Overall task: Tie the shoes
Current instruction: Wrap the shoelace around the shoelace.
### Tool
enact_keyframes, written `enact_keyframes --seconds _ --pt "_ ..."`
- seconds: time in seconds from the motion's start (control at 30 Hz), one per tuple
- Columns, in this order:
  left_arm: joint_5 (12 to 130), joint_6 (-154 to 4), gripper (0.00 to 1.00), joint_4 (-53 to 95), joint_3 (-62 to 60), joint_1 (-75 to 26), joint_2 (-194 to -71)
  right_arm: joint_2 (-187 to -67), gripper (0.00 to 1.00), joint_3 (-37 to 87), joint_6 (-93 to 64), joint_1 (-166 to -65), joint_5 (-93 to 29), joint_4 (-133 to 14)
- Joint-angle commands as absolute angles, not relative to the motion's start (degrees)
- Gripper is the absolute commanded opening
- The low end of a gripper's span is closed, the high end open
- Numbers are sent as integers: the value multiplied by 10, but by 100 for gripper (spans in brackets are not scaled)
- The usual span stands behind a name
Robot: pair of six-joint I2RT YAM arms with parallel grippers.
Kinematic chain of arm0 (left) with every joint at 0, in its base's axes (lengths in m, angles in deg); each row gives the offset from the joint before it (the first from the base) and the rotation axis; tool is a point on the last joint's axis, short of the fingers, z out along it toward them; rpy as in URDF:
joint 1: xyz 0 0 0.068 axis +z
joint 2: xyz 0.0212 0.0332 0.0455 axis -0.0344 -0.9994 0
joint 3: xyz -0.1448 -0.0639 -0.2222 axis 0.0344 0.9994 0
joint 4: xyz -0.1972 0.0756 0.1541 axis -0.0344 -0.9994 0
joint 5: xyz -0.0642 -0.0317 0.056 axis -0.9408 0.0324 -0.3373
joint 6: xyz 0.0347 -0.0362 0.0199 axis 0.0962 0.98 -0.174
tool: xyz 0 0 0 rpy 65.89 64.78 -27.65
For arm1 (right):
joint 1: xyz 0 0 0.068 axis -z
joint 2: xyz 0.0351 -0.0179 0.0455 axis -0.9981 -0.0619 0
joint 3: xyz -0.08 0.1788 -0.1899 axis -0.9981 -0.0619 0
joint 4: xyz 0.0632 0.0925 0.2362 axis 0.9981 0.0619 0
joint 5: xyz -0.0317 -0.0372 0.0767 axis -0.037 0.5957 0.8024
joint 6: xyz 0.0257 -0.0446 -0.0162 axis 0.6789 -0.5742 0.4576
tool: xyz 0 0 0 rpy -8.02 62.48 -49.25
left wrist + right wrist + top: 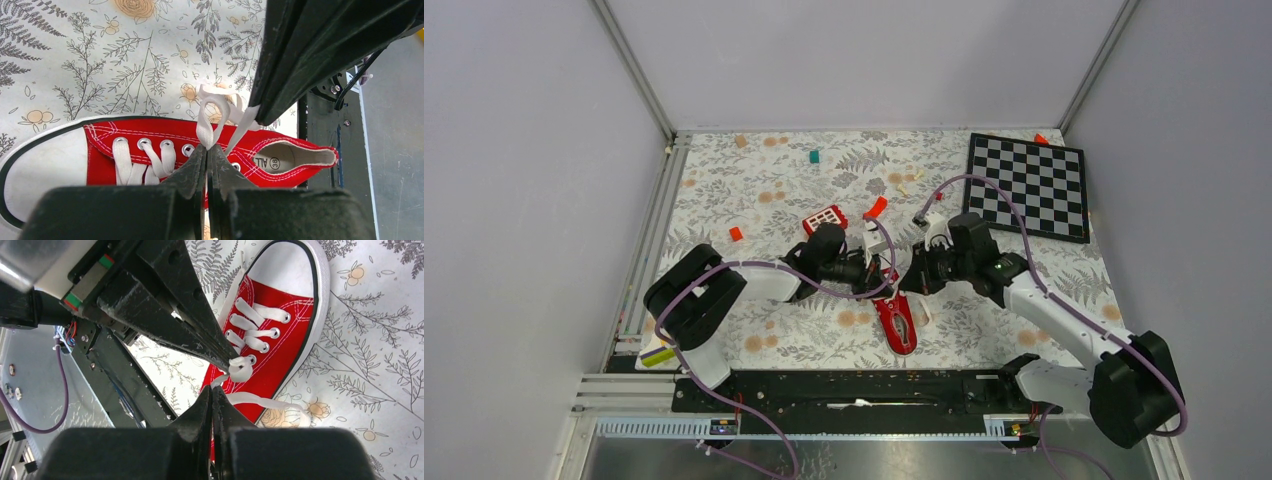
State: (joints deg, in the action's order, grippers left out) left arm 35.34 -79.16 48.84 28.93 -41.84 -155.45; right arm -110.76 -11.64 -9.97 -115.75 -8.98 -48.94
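The shoe [897, 325] is a red canvas sneaker with a white toe cap, lying on the flowered cloth between the arms. In the left wrist view, my left gripper [207, 148] is shut on a white lace loop [206, 117] just above the eyelets of the shoe [150, 131]. In the right wrist view, my right gripper [212, 390] is shut on a lace strand [265, 401] above the shoe [280, 352]. Both grippers meet tip to tip over the shoe's tongue, left gripper [882, 287] and right gripper [906, 288].
A red block with white squares [825, 217] and a small curved red-orange piece [875, 207] lie just behind the arms. A chessboard [1028, 185] sits at the back right. Small loose pieces [736, 233] dot the cloth. A black rail [864, 388] runs along the near edge.
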Motion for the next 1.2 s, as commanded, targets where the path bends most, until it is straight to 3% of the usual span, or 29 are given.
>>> enact_keyframes --seconds 0.0,0.47,1.17 --pt "336 -825 0 445 279 -417 -1546 -1126 0 -68 -126 -1164 -88 -520" --pt "294 -863 0 361 260 -417 -1541 -1176 0 -70 -156 -1173 -103 -568" --pt "299 -931 0 260 238 -416 -1542 -1214 0 28 -292 -1197 -172 -400"
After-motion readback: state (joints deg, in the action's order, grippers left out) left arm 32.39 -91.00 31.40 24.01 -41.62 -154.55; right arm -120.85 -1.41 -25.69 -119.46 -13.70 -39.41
